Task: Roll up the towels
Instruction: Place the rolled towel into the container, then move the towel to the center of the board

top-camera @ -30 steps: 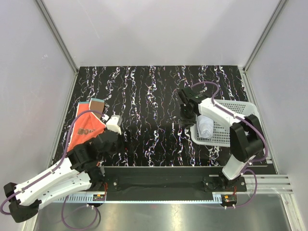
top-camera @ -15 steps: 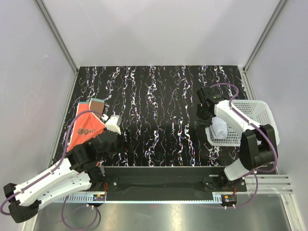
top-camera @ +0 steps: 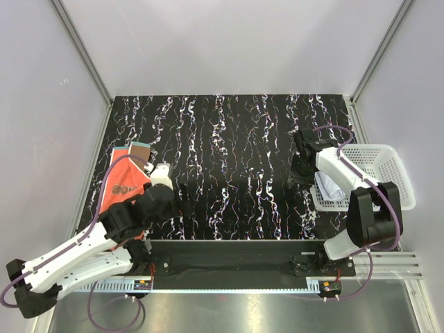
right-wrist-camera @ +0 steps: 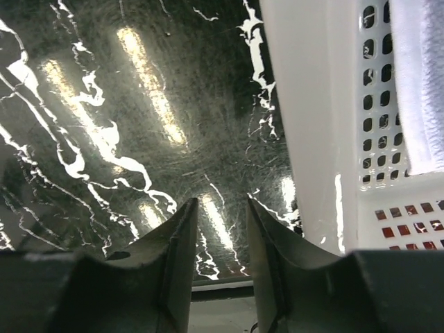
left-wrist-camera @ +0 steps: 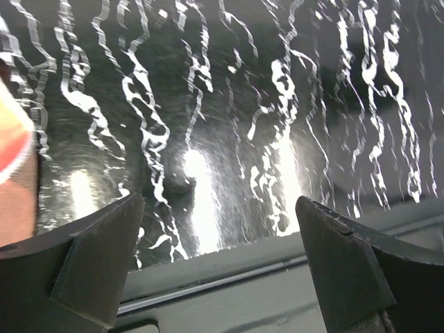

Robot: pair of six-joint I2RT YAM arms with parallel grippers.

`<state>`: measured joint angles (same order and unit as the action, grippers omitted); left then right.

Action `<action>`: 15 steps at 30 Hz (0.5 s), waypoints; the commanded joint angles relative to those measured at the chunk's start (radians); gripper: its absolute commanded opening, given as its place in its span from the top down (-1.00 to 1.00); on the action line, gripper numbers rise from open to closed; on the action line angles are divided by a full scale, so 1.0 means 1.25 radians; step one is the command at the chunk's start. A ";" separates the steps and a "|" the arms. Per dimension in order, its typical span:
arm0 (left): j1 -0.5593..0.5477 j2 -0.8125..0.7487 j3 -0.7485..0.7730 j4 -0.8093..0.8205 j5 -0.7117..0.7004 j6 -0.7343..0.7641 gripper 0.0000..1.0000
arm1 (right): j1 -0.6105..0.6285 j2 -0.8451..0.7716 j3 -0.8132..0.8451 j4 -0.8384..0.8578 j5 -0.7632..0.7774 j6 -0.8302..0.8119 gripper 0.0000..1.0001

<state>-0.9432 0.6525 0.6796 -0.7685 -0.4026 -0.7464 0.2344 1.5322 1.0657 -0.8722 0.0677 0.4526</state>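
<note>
Black marbled table (top-camera: 229, 139): orange towel (top-camera: 123, 182) is laid at nine o'clock; white towel (top-camera: 327, 186) is contained in basket (top-camera: 388, 166) at three o'clock. Left gripper (left-wrist-camera: 216, 205) is spread wide, empty; right gripper (right-wrist-camera: 222, 208) narrowly parted, empty.

The left arm (top-camera: 76, 257) stretches low and forward, the left gripper (left-wrist-camera: 216, 208) with fingers spread wide. The right arm (top-camera: 338, 164) folds sharply at the elbow, the right gripper (right-wrist-camera: 222, 208) with fingers narrowly parted, empty.

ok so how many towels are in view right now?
2. The orange towel lies at the left edge of the table; the white towel sits in the basket on the right. Nothing suggests a hidden third.
</note>
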 commanded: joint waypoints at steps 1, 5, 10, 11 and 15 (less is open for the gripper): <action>0.024 0.033 0.072 -0.025 -0.072 -0.007 -0.97 | -0.002 -0.052 0.018 0.012 -0.037 -0.009 0.11; 0.115 0.118 0.124 -0.018 -0.022 0.055 -0.98 | 0.023 -0.115 0.030 0.045 -0.147 0.005 -0.07; 0.363 0.239 0.211 0.015 0.054 0.150 -0.98 | 0.139 -0.138 0.096 0.023 -0.149 0.051 -0.21; 0.404 0.278 0.222 0.037 0.086 0.158 -0.98 | 0.163 -0.135 0.116 0.022 -0.146 0.061 -0.23; 0.667 0.412 0.320 0.075 0.210 0.179 -0.90 | 0.296 -0.100 0.145 0.024 -0.133 0.110 -0.27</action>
<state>-0.2939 1.0737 0.9630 -0.7517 -0.2848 -0.5880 0.5167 1.3861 1.1992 -0.8459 -0.0921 0.5270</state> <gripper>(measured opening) 0.966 0.630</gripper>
